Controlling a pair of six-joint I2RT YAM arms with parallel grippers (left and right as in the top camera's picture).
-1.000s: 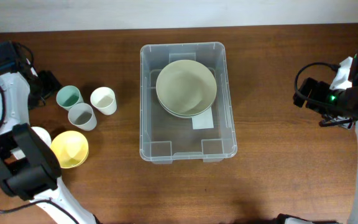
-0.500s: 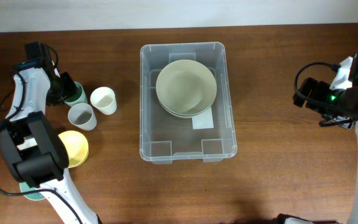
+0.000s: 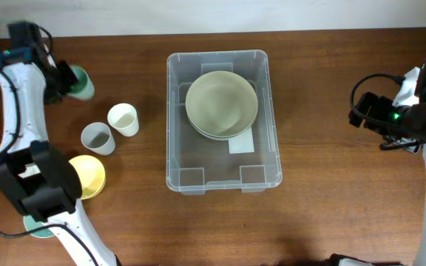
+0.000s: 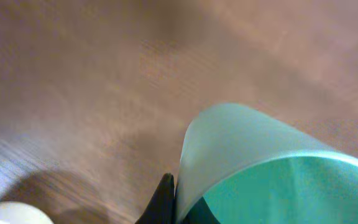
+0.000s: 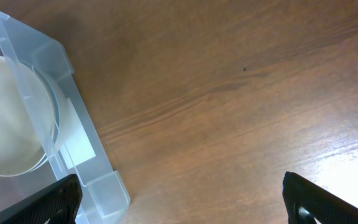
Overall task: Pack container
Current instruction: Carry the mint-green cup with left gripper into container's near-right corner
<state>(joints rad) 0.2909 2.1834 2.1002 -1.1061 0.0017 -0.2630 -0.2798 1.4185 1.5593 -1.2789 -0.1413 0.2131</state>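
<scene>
The container (image 3: 220, 168), a clear plastic bin, stands mid-table with pale green bowls (image 3: 221, 103) stacked in its far half. At the far left my left gripper (image 3: 62, 80) is shut on the rim of a teal cup (image 3: 80, 83), apart from the other cups. Close up in the left wrist view, a black fingertip (image 4: 165, 202) presses the teal cup's wall (image 4: 260, 155). My right gripper (image 3: 367, 112) hovers open at the right, well away from the bin. Its gripper (image 5: 182, 208) shows bare wood between the fingers, with the container's corner (image 5: 82, 162) at the left.
A grey cup (image 3: 97, 137) and a white cup (image 3: 123, 119) stand left of the bin. A yellow bowl (image 3: 87, 177) sits nearer the front, partly under the left arm. A teal item (image 3: 39, 226) peeks out below that arm.
My left gripper has closed on the teal cup and carried it away from the grey and white cups toward the table's far left. The right arm has not moved.
</scene>
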